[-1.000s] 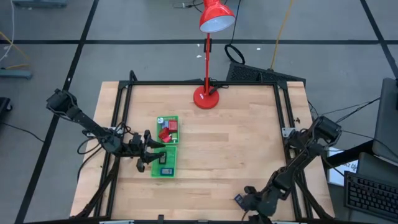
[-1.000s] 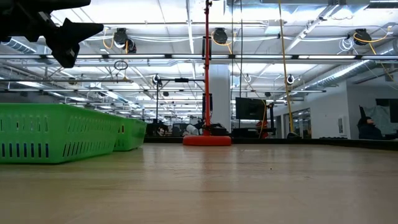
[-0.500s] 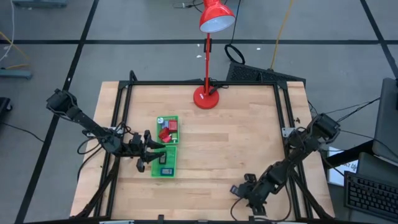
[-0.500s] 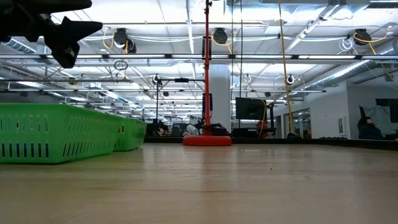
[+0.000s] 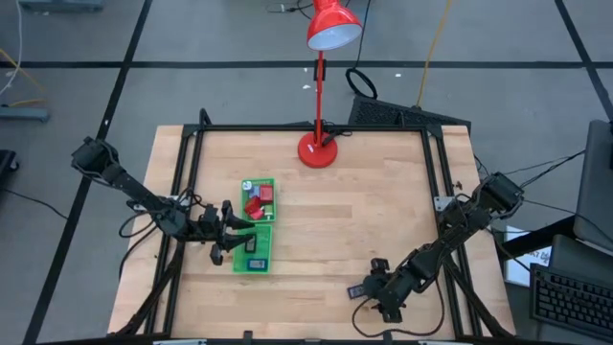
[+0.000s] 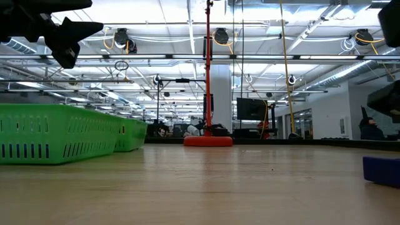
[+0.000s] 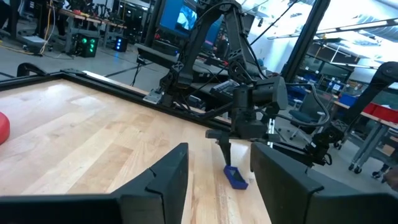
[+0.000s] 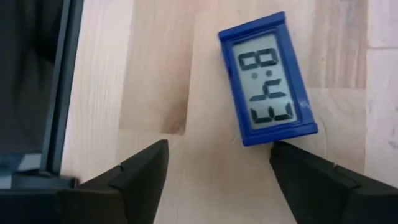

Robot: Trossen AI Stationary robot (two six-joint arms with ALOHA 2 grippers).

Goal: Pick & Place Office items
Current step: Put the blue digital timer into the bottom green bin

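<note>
A blue digital clock (image 8: 267, 78) lies flat, display up, on the wooden table near its front right. It also shows in the high view (image 5: 354, 292) and the low view (image 6: 381, 170). My right gripper (image 8: 217, 168) is open just above the table; the clock lies just past its fingertips and I see no touch. It also shows in the high view (image 5: 372, 286). My left gripper (image 5: 230, 240) is open and empty over the place where the two green trays meet. In the trays lie red blocks (image 5: 257, 201) and a dark rectangle with a blue face (image 5: 256, 262).
The tall red desk lamp (image 5: 317, 149) stands at the table's far middle. A black frame (image 5: 306, 127) runs round the table. Bare wood (image 5: 354, 220) lies between the trays and my right arm. In the low view the trays' green walls fill the left.
My right gripper has moved from the table's near edge toward its far and left sides. The blue clock has shifted the same way and now shows at the right of the low view, lying on the table.
</note>
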